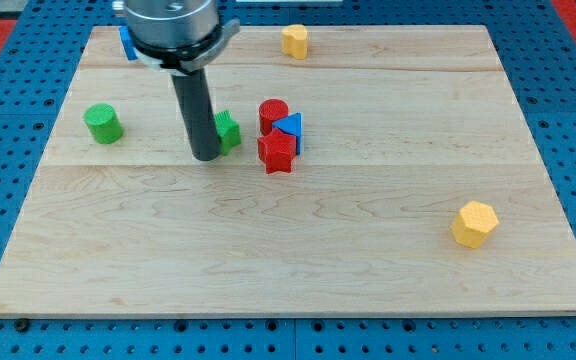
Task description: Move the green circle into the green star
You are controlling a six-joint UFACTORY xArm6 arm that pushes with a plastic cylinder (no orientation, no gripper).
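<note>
You had my tip (pixel 206 156) down on the wooden board (pixel 368 250), left of centre, w/ the rod standing upright above it. No jaws on this tool — just a plain rod, so nothing opened, closed or clamped. The tip sat just beside the green star (pixel 228 130), on the star's left side as the view shows it; the rod covered part of the star, so you couldn't tell whether they touched.

The green circle (pixel 102 123) stood well apart to the view's left, near the board's left edge, w/ the rod between it and the star.

Right of the star you had a tight cluster: red cylinder (pixel 273 114) at the back, red star (pixel 277 153) in front, blue triangle (pixel 290 128) tucked at their right — all three close together, apparently touching.

Elsewhere: a yellow block (pixel 294 41) near the top edge, a yellow hexagon (pixel 474 223) toward the bottom right, and a blue block (pixel 126 42) at top left, mostly hidden behind the arm, shape unclear.
</note>
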